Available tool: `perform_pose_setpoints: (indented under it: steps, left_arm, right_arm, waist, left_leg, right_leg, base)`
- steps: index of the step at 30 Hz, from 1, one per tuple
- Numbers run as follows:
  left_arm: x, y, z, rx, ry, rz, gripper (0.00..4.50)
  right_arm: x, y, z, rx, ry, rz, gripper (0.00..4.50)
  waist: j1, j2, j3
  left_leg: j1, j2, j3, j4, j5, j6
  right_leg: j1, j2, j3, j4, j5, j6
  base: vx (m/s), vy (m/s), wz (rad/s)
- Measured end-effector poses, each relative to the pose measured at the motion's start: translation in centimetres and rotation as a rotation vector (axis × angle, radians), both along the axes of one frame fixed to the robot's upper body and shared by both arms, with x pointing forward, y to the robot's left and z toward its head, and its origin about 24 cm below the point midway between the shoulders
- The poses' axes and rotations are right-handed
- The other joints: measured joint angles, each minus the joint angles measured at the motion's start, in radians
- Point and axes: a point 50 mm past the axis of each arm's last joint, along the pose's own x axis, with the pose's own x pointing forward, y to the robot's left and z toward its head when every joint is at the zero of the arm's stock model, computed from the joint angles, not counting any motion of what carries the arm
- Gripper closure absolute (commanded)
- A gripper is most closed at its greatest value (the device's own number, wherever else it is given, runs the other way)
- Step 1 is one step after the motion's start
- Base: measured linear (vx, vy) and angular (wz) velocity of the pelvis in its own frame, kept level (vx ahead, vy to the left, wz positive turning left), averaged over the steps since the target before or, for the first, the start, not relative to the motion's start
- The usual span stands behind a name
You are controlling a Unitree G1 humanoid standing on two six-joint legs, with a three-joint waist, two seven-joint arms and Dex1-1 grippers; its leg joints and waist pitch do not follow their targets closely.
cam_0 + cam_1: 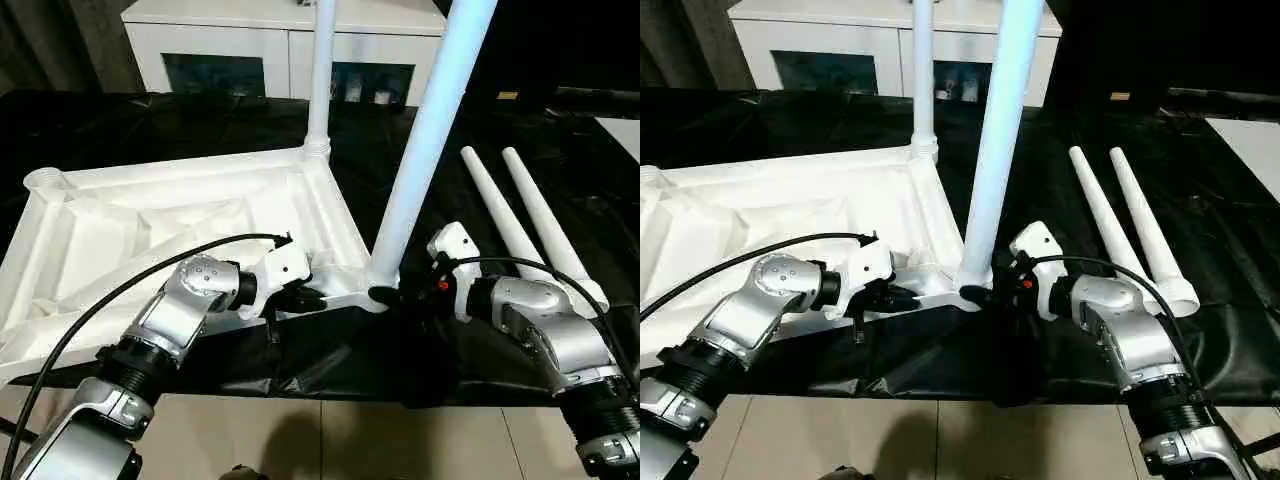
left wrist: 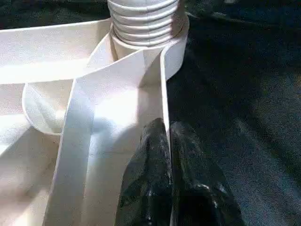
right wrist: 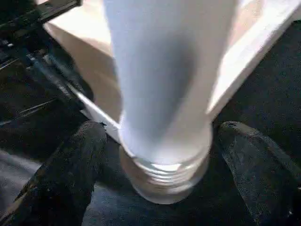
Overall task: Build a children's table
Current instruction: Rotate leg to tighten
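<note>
Fingers (image 3: 75, 174) of right gripper (image 3: 160, 165) spread around leg (image 1: 425, 150); no writing visible.

white cabinet (image 1: 290, 40) with dark glass doors, black sheet (image 1: 560, 150), tiled floor (image 1: 330, 440)

Silver jointed forearms (image 1: 185, 305); white wrist housings; looping black cables; glossy black fingers (image 2: 155, 183).

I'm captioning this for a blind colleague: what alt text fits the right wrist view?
A white table leg stands in a corner socket of the upturned white tabletop, its ribbed base between the right gripper's open jaws, which flank it without clearly touching. Black cloth covers the surface around it.
</note>
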Motion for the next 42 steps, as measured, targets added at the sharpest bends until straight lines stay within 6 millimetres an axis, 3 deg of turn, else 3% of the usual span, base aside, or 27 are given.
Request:
perform_pose_setpoints:
  steps: [3, 4, 6, 18, 27, 35, 42]
  left_arm:
    - [0.0, 0.0, 0.1, 0.001, 0.0, -0.005, 4.5]
    - [0.0, 0.0, 0.1, 0.001, 0.0, -0.006, 4.5]
    - [0.0, 0.1, 0.1, 0.002, 0.0, -0.006, 4.5]
    - [-0.1, 0.4, 0.1, 0.012, 0.009, -0.018, 4.5]
    - [-0.1, 0.6, 0.1, 0.024, 0.015, -0.025, 4.5]
    - [1.6, -0.8, -0.5, 0.037, -0.03, 0.154, 4.5]
    - [3.2, -5.0, -1.3, -0.001, -0.035, 0.382, 4.5]
  right_arm:
    - [0.0, 0.2, 0.0, -0.002, 0.005, 0.024, 0.38]
    - [0.1, 0.3, 0.1, -0.002, 0.002, 0.029, 0.63]
    - [0.3, 0.4, 0.2, 0.001, 0.002, 0.033, 0.63]
    - [1.0, 0.8, 0.0, -0.005, 0.014, 0.06, 1.71]
    - [1.1, 1.0, -0.2, -0.017, 0.016, 0.075, 1.83]
    - [2.7, 3.2, -1.5, 0.016, 0.031, -0.261, 1.84]
    - [5.0, 5.2, -1.9, 0.073, 0.089, -0.776, 1.84]
  waist:
    - [0.0, 0.0, 0.0]
    - [0.0, 0.0, 0.0]
    - [0.0, 0.0, 0.0]
    - [0.002, 0.0, 0.0]
    - [0.0, -0.001, -0.001]
    - [-0.019, -0.005, -0.003]
    - [-0.027, -0.004, -0.002]
  left_leg:
    - [0.0, 0.0, 0.001, 0.0, 0.0, 0.0]
    - [0.0, 0.0, 0.001, 0.0, 0.0, 0.0]
    - [0.0, 0.0, 0.001, 0.001, 0.0, 0.0]
    - [0.0, 0.001, 0.001, 0.002, 0.0, 0.0]
    - [0.001, 0.001, 0.001, 0.002, 0.0, 0.0]
    - [0.012, 0.001, 0.001, 0.002, 0.001, -0.001]
    - [0.018, -0.001, -0.001, 0.0, 0.0, -0.001]
  right_leg:
    - [0.0, 0.0, 0.0, 0.0, 0.0, 0.0]
    - [0.0, 0.0, 0.0, 0.0, 0.0, 0.0]
    - [0.0, 0.0, 0.0, 0.0, 0.0, 0.0]
    - [0.0, 0.0, 0.0, 0.002, 0.0, 0.0]
    - [0.001, 0.0, 0.0, 0.003, 0.0, 0.0]
    - [0.009, 0.0, 0.0, 0.001, 0.0, 0.001]
    - [0.013, -0.001, -0.002, -0.012, -0.001, 0.003]
  base:
    - [0.0, 0.0, 0.0]
    - [0.0, 0.0, 0.0]
    - [0.0, 0.0, 0.0]
    - [0.0, 0.0, 0.0]
    - [0.0, 0.0, 0.0]
    - [0.0, 0.0, 0.0]
    - [-0.01, 0.001, -0.01]
